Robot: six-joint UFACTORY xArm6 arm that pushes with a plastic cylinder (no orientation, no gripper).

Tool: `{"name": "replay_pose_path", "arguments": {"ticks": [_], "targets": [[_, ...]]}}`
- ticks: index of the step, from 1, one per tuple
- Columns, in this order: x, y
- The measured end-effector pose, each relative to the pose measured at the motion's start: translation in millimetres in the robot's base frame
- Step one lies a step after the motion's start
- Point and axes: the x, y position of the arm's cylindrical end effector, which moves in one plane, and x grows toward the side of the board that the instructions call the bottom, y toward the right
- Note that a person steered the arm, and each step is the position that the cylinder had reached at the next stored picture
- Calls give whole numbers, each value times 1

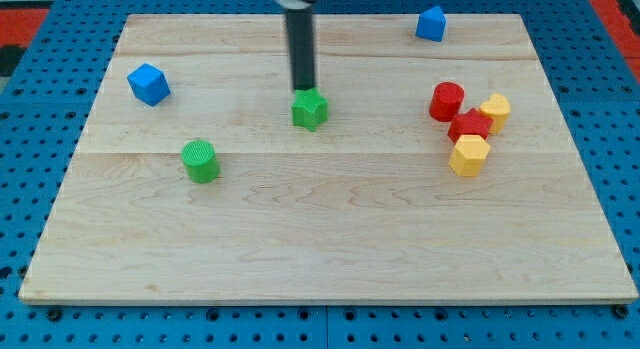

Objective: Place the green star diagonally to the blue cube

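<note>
1. No real hand on this rig tbh, just a rod, so nothing to spread or pinch. My tip (pixel 304 87) sits right at the top edge of the green star (pixel 310 109), touching or v close, can't tell which.
2. Handling guess: the green star looks like a small, light, stiff plastic block w/ a flat base, so it prob slides easy on the wooden surface (pixel 330 249). Pointy outline = may spin if pushed off-centre.
3. Where to "take hold": no gripping, so push square thru its middle, from the side opposite where it needs to go.
4. Looks: bright green, chunky, faceted w/ stubby points, lighter on the top face.
5. Location: directly below my tip, approx mid-surface.
6. Two blue blocks: blue cube (pixel 148 84) far to the tip's left, another blue block (pixel 431 23) up and right. IMO a leftward push is needed.
</note>
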Motion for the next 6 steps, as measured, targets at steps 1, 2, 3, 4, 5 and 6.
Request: {"name": "replay_pose_path", "arguments": {"ticks": [1, 2, 3, 4, 5, 6], "targets": [[-9, 31], [32, 31], [42, -13], [31, -118], [30, -136], [18, -126]]}}
